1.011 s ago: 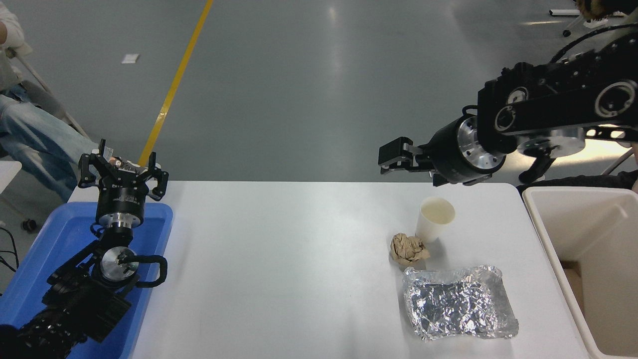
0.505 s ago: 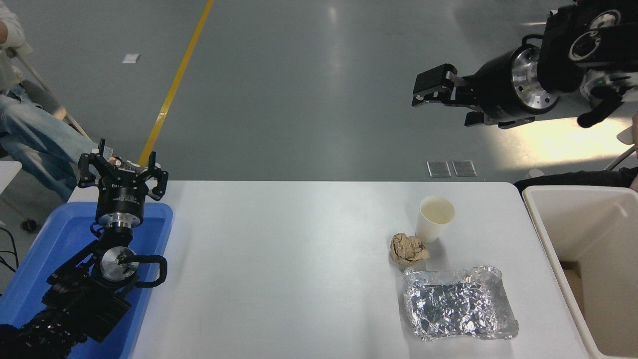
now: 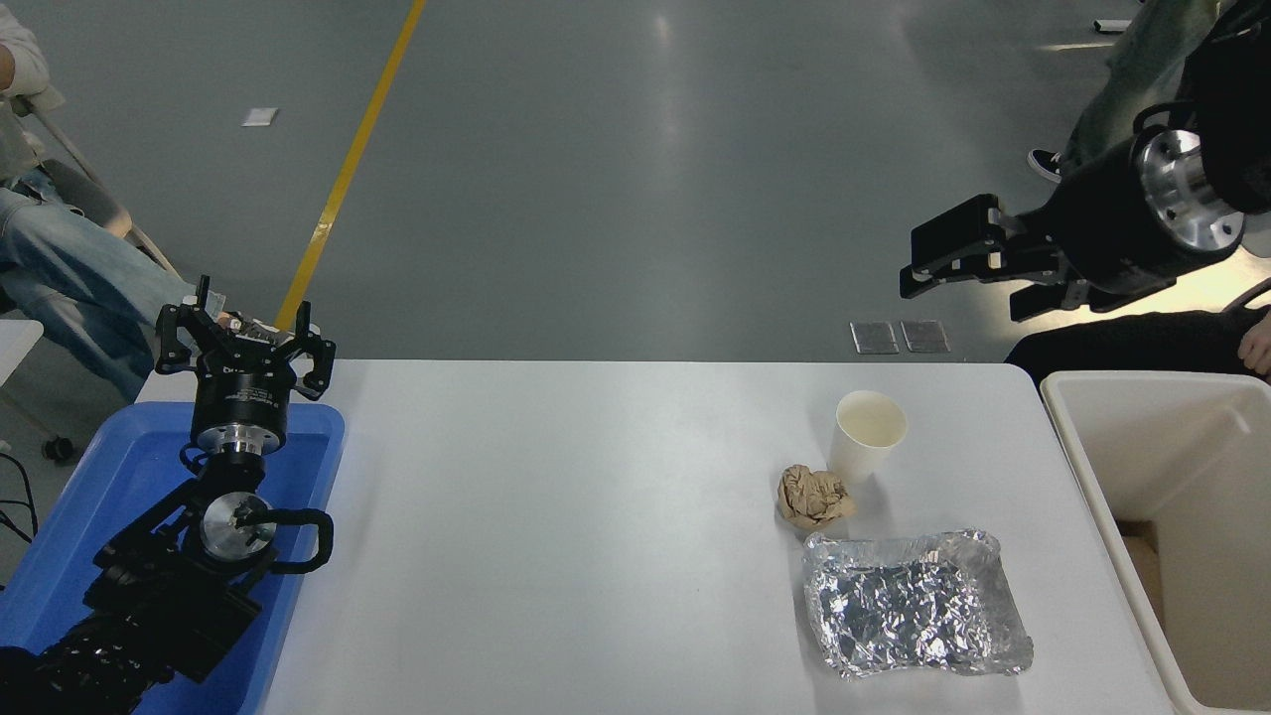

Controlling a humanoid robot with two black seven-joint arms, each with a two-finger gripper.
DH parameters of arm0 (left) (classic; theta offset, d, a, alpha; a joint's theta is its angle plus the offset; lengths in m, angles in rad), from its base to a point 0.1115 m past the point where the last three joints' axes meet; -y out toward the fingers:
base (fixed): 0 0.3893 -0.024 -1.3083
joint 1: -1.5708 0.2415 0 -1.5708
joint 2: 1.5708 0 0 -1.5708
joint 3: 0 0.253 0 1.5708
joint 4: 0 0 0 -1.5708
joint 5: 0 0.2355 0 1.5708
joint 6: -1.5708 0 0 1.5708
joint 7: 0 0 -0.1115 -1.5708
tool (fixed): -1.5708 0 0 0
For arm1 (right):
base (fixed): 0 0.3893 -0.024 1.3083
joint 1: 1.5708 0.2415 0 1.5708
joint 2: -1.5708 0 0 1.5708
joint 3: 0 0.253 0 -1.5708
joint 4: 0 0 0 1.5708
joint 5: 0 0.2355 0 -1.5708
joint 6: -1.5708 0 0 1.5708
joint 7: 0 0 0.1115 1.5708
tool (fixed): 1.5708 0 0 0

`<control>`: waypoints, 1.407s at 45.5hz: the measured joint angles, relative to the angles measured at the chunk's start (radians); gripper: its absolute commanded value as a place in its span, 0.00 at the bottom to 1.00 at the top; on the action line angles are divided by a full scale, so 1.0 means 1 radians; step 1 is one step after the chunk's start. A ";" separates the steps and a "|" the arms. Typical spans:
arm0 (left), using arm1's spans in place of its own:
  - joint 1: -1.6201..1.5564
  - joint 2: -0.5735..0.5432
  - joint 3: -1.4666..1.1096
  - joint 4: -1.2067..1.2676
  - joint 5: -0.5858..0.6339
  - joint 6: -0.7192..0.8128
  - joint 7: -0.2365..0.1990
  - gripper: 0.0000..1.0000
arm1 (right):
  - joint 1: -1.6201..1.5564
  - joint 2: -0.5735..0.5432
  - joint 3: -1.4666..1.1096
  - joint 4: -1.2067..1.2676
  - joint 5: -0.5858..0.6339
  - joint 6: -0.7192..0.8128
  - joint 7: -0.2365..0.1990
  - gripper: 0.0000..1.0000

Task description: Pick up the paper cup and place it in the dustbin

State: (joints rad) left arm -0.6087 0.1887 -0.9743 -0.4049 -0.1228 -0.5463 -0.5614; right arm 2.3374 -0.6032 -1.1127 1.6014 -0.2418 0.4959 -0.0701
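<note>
A: Quick, what changed from half a second ago?

B: Right gripper (image 3: 918, 268) rose higher and slid right. It was farther left, now it hangs in the air past the table's far right corner. Nothing in it. Jaws look nearly pressed together, just a thin gap.

A: Cup?

B: Paper cup (image 3: 866, 434) hasn't moved. Upright on the white table (image 3: 556, 536), right half, near the far edge. Gripper is above and to the right of it, well apart.

A: Neighbours?

B: Crumpled brown paper ball (image 3: 814, 497) just beside the cup's base on the near-left side, may be touching. Foil tray (image 3: 912, 616) nearer the camera, just below the ball. Both same spots as before.

A: Room to move?

B: Far side and right side of the cup are bare tabletop. Dustbin (image 3: 1077, 467) stands off the table's right edge, open top, rim close alongside the table.

A: Left arm?

B: Parked lower left over the blue tray (image 3: 89, 516), left gripper (image 3: 245, 338) with fingers spread, empty, unchanged.

A: People?

B: A person's hand (image 3: 1256, 343) at the right edge beyond the bin, jeans-clad legs (image 3: 70, 278) seated far left.
</note>
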 measured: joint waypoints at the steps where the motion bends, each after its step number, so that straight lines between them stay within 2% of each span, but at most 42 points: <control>1: 0.000 0.000 0.000 0.000 0.000 0.000 0.000 0.99 | -0.018 0.003 -0.004 -0.001 -0.022 -0.013 0.000 1.00; 9: 0.000 0.000 0.002 0.000 0.000 0.000 0.000 0.99 | -0.109 0.033 -0.052 -0.015 -0.158 -0.091 0.005 1.00; 17: 0.001 0.000 0.004 0.000 0.000 -0.001 0.000 0.99 | -0.208 0.126 -0.140 -0.053 -0.230 -0.217 0.048 1.00; 32: 0.001 0.001 0.007 0.000 0.002 -0.002 0.002 0.99 | -0.431 0.264 -0.109 -0.259 -0.114 -0.337 0.077 1.00; 45: 0.001 0.002 0.008 0.000 0.003 -0.002 0.002 0.99 | -0.617 0.339 -0.025 -0.470 -0.039 -0.368 0.078 1.00; 56: 0.001 0.001 0.008 0.000 0.003 -0.002 0.002 0.99 | -0.758 0.374 0.030 -0.577 -0.029 -0.399 0.073 1.00; 64: 0.001 0.001 0.008 0.000 0.003 -0.003 0.002 0.99 | -0.841 0.396 0.051 -0.632 -0.029 -0.434 0.061 0.86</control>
State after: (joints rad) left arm -0.6075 0.1902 -0.9664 -0.4049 -0.1198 -0.5490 -0.5589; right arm 1.4965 -0.2074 -1.0615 0.9694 -0.2703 0.0618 -0.0089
